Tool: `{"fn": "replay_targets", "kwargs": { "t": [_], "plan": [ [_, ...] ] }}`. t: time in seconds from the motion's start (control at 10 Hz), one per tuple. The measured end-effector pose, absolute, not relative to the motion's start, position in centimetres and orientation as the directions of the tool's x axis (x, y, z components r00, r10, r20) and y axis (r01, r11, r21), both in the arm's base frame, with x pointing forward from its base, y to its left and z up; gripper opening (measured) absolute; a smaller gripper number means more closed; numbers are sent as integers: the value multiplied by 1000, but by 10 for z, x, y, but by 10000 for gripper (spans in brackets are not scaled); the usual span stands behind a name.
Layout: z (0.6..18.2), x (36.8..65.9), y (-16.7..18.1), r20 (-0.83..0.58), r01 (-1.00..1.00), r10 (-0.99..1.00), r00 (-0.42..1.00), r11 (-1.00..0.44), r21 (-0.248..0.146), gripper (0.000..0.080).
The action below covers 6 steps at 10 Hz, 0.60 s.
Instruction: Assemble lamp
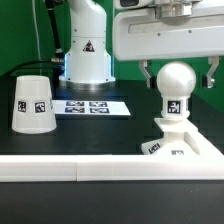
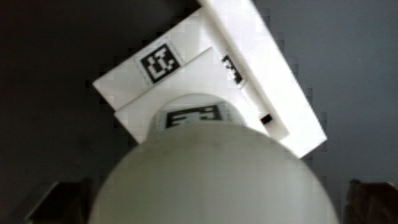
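While the gripper hangs at about three o'clock in the exterior view, its jaws are spread wide, one finger on each side of the bulb with a gap on both sides; nothing is gripped. Bulb stands upright, neck down, on the stepped top of the base, tag facing the camera. Base sits at about four o'clock, just behind the white rail that runs along the near edge of the black table; contact with the rail cannot be told. Shade rests wide end down at nine o'clock, well apart from base and bulb. Marker board lies flat between them, near centre, with the robot pedestal behind it at eleven o'clock. Wrist view: bulb's dome fills the lower middle of the frame, base with two tags beyond it, dark fingers only dimly seen at either side.
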<state>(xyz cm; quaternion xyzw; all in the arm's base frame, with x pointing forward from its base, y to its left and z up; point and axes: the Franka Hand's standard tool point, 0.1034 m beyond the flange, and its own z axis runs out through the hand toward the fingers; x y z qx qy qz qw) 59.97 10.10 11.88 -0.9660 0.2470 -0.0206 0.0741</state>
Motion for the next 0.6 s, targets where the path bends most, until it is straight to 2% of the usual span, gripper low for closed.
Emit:
{"fn": "replay_targets", "kwargs": {
  "t": [0.2, 0.6],
  "plan": [
    [119, 600, 101, 25, -346, -353, 935, -926, -151, 699],
    [121, 602, 97, 85, 75, 65, 994, -989, -127, 699]
  ]
}}
